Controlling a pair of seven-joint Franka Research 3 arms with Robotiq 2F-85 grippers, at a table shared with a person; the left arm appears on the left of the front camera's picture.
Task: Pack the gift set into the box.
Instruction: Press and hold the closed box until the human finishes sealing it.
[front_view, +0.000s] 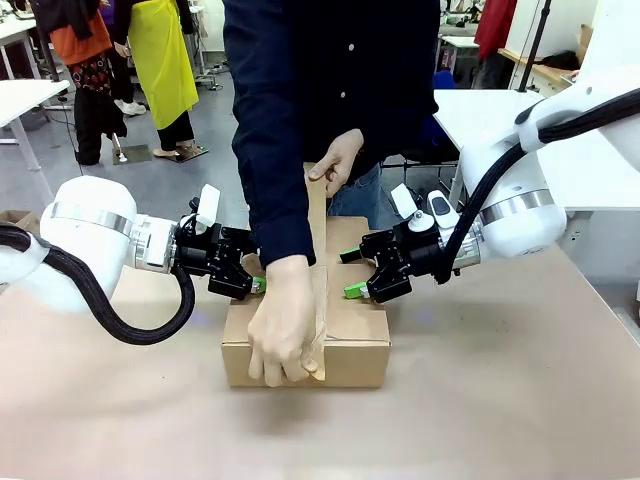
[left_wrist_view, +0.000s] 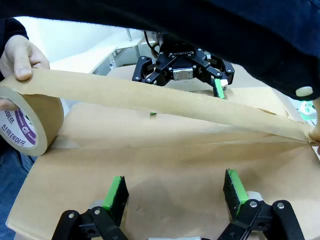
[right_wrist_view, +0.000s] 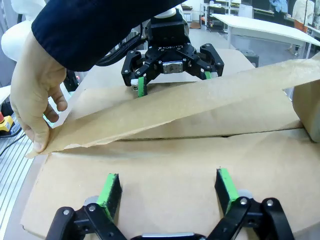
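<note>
hand and tape on box

The left end effector hangs spread wide over the closed flaps of the box. A person's hand holds a roll of brown tape at the box's back edge, its strip stretched across the seam. The right end effector sits over the box's right side.

I see a plain brown box, tan tape on a purple-and-white printed roll, green pads on black fingers.
</note>
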